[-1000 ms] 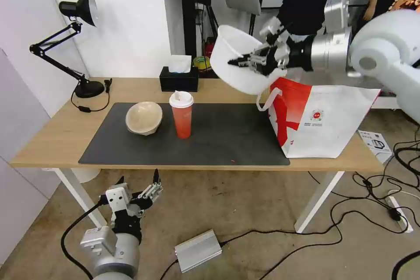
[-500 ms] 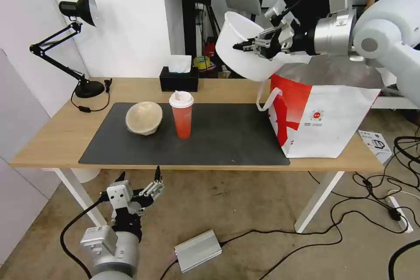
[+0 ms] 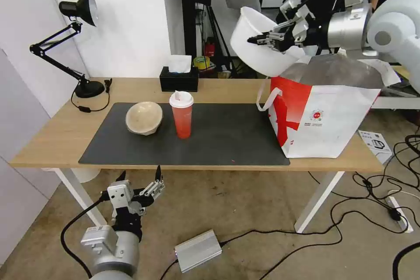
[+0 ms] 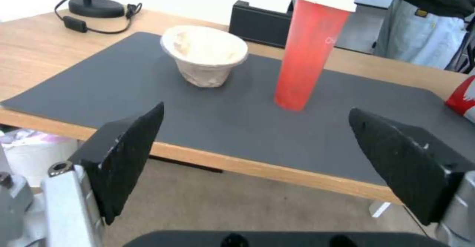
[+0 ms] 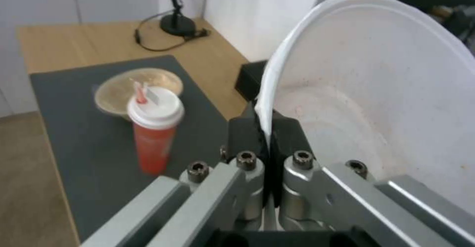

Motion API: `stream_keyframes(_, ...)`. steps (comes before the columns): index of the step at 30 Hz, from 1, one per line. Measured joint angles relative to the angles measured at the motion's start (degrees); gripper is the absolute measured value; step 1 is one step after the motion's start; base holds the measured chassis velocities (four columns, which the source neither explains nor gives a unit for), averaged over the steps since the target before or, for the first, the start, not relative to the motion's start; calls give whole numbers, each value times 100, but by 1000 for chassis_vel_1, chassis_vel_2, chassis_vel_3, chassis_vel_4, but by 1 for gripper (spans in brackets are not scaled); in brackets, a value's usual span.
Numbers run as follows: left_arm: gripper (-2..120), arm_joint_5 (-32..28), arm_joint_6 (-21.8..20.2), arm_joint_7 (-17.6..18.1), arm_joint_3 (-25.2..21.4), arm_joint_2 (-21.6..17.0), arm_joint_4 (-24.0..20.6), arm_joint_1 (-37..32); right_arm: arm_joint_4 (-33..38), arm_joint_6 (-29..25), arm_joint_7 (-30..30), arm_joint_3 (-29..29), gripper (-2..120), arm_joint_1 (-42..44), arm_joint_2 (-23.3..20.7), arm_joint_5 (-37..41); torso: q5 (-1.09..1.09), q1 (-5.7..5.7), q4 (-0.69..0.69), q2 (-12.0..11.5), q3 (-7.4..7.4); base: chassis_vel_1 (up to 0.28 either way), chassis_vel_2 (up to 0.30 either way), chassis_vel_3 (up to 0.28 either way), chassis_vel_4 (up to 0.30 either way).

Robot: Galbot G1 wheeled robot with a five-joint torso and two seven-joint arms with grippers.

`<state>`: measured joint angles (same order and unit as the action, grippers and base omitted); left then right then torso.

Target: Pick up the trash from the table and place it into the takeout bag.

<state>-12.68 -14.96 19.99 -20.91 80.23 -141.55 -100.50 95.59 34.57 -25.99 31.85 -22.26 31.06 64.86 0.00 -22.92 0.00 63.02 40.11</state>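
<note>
My right gripper (image 3: 258, 40) is shut on the rim of the wide white bowl (image 3: 258, 50), holding it tilted in the air just above the near-left corner of the takeout bag (image 3: 323, 118). The right wrist view shows the pads (image 5: 245, 130) pinching the white bowl (image 5: 386, 102) by its wall. A beige bowl (image 3: 144, 117) and a red drink cup (image 3: 181, 115) with a white lid stand on the dark mat (image 3: 218, 140) of the table (image 3: 52, 135). My left gripper (image 3: 139, 180) is held open in front of the table's front edge, higher than the table top, and its wrist view faces the beige bowl (image 4: 204, 54) and the cup (image 4: 309, 46).
A black tissue box (image 3: 178, 78) sits at the table's back edge, and a black desk lamp (image 3: 74, 43) stands at the back left. Cables and a silver power brick (image 3: 198, 250) lie on the floor under and right of the table.
My right gripper has carried the white bowl up and to the right, from beside the bag to above its left edge. The left arm has stayed put.
</note>
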Motion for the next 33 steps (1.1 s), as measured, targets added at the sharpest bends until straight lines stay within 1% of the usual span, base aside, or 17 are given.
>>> stream_keyframes(3, 100, -10, 18, 1, 4, -25, 4, 3, -87, -8, -14, -83, 0, 138, -169, -33, 1, 0, 0, 0, 0, 0, 0, 0, 0)
stream_keyframes(16, 100, -34, 21, 3, 30, -92, 23, 22, -246, -44, -116, -446, 0, 528, -567, -186, 1, 0, 0, 0, 0, 0, 0, 0, 0)
stream_keyframes(22, 100, -37, 21, 4, 25, -127, -7, 14, -356, -85, -193, -623, 0, 722, -693, -303, 1, 0, 0, 0, 0, 0, 0, 0, 0)
stream_keyframes(30, 100, -33, 21, 5, 59, -110, -4, -4, -471, -119, -207, -800, 0, 945, -729, -377, 0, 0, 1, 0, 0, 0, 0, 0, 0)
stream_keyframes(33, 100, -31, 21, 5, 54, -118, -3, -14, -565, -135, -227, -1027, 0, 1224, -744, -442, 0, 0, 0, 0, 0, 0, 0, 0, 0)
